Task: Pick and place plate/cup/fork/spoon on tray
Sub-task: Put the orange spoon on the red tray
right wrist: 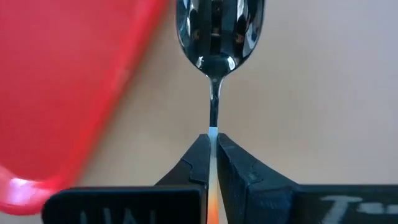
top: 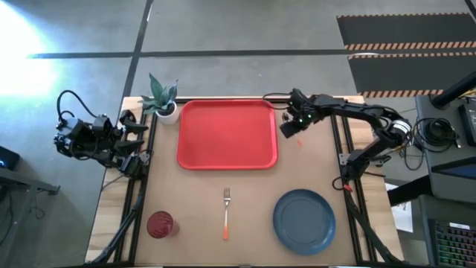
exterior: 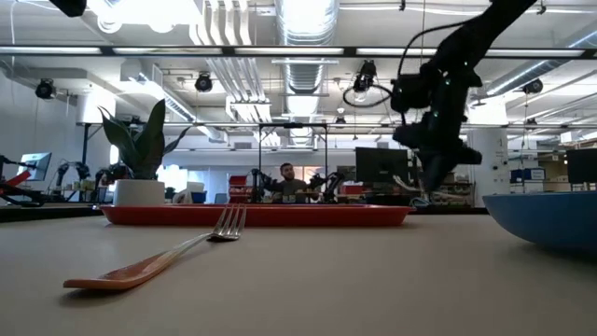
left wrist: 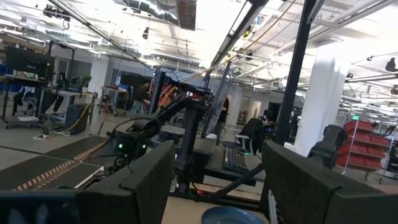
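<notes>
The red tray [top: 227, 134] lies at the table's far middle. My right gripper [top: 287, 128] hovers just off the tray's right edge and is shut on the spoon [right wrist: 219, 31]; it also shows in the low view [exterior: 431, 182]. The fork [top: 226, 212] lies flat at the near middle, tines toward the tray. The red cup [top: 161, 223] stands at the near left. The dark blue plate [top: 303, 220] rests at the near right. My left gripper [top: 137, 139] waits open and empty at the table's left edge. My right gripper pinches the spoon's thin handle [right wrist: 213, 132] between its two fingertips, where the orange handle meets the metal neck. The fingers point down with the spoon roughly level across them, and the bowl sticks out to one side beside the tray's edge [right wrist: 93, 124]. Whether the spoon is clear of the table I cannot tell.
A white pot with a green plant [top: 163, 102] stands at the tray's far left corner. Black rails [top: 137, 193] run along the table's left and right sides. Bare wood lies between the tray and the near objects.
</notes>
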You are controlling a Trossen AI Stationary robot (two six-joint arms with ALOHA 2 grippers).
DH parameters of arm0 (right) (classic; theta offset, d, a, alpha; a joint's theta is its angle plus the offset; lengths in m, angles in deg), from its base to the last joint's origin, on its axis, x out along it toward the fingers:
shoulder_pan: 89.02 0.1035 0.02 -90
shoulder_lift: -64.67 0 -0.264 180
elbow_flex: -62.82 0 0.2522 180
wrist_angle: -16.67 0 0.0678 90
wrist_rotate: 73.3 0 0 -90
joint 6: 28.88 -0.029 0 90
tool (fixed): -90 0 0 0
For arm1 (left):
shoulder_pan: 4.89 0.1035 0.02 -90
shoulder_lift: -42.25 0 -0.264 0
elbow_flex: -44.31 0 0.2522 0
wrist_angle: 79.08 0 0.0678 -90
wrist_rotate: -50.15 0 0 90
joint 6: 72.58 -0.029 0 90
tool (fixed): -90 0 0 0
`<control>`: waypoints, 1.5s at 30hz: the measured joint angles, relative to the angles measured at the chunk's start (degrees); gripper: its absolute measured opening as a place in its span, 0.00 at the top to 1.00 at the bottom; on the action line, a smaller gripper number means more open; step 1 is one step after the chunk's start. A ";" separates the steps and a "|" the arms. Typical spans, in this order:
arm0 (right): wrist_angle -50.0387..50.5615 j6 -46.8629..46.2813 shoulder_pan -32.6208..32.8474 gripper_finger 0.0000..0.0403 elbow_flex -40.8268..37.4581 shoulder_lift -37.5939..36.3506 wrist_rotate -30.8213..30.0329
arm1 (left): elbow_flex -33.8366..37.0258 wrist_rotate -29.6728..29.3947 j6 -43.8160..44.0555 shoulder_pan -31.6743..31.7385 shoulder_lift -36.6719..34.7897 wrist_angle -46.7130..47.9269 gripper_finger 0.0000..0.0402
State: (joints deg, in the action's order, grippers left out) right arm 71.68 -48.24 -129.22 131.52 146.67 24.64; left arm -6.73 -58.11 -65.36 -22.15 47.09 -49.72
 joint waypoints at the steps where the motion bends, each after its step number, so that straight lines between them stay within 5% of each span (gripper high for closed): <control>1: -0.12 -1.03 0.41 0.98 0.79 -0.23 -0.04 | -0.02 0.02 0.00 -0.02 0.00 0.02 0.44; 20: -11.47 -17.94 14.37 0.98 6.69 -0.33 -15.78 | 0.04 1.75 0.01 -0.02 0.00 0.51 0.44; 32: -18.67 -28.23 21.97 0.98 6.32 8.71 -19.56 | -0.09 1.81 0.03 -0.02 -0.07 1.46 0.44; 45: -19.68 -33.78 22.85 0.98 6.77 15.53 -20.73 | -0.35 3.48 1.49 -0.01 -0.11 1.51 0.44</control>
State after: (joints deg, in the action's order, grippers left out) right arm 52.00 -82.03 -106.37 138.29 162.20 3.91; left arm -7.08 -54.62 -63.87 -22.16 46.97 -48.22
